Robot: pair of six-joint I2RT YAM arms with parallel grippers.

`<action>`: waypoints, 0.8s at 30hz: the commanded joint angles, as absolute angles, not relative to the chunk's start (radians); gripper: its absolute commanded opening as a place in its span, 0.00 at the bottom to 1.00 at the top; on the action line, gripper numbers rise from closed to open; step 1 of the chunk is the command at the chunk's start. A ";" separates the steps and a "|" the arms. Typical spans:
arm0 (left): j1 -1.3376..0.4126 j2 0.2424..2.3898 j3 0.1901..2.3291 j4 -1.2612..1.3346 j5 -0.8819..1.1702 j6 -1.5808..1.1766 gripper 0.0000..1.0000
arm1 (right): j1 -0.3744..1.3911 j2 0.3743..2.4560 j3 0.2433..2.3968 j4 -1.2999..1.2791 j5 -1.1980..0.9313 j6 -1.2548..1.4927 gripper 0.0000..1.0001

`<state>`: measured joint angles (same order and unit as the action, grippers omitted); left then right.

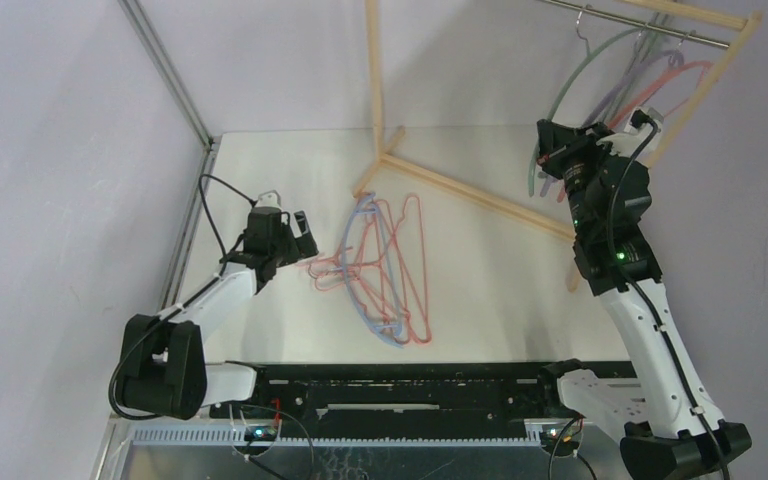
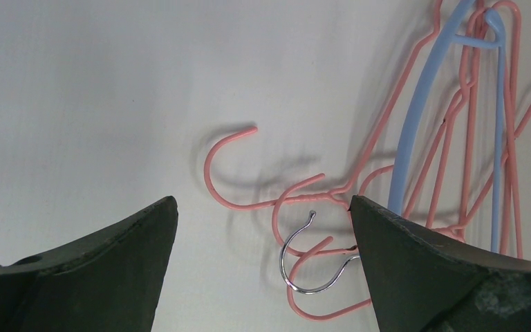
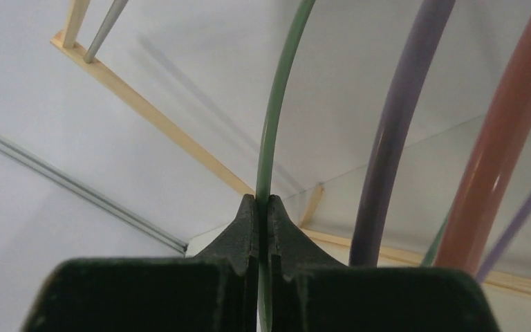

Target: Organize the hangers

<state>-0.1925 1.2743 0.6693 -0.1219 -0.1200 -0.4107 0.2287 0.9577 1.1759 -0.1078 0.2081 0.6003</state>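
While clamping the grey-green hanger (image 3: 269,138) in right fingers (image 3: 243,235), take light, snaggy pink hangers (image 2: 379,131) by a hook (image 2: 206,169) between parted left fingers (image 2: 110,263).

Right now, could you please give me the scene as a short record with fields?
left gripper: open, above the hooks of the pile
right gripper: shut on the grey-green hanger
pile on the table: pink hangers and a blue hanger, overlapping; one metal hook among them
up by the rail: grey-green hanger, lilac hanger, salmon hanger
grey-green hook seated on rail: cannot tell
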 commanded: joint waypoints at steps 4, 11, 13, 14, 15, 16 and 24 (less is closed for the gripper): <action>-0.195 1.286 0.719 -0.089 -0.108 -0.402 0.99 | 0.210 0.942 1.163 -0.109 0.234 0.615 0.00; -0.195 1.289 0.719 -0.089 -0.109 -0.402 1.00 | 0.179 0.940 1.165 -0.131 0.232 0.643 0.03; -0.195 1.287 0.718 -0.089 -0.109 -0.403 1.00 | 0.181 0.935 1.166 -0.154 0.248 0.668 0.24; -0.195 1.287 0.718 -0.089 -0.109 -0.404 1.00 | 0.182 0.931 1.165 -0.165 0.255 0.673 0.53; -0.195 1.286 0.718 -0.088 -0.108 -0.403 0.99 | 0.187 0.927 1.165 -0.173 0.265 0.672 0.67; -0.195 1.285 0.719 -0.088 -0.107 -0.403 1.00 | 0.192 0.921 1.165 -0.183 0.275 0.667 0.73; -0.196 1.287 0.730 -0.085 -0.102 -0.409 1.00 | 0.230 0.846 1.165 -0.215 0.316 0.601 0.97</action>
<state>-0.1925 1.2892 0.6693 -0.1211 -0.1192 -0.4110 0.2096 0.9009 1.1633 -0.2092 0.2802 0.6441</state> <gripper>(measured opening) 0.996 0.932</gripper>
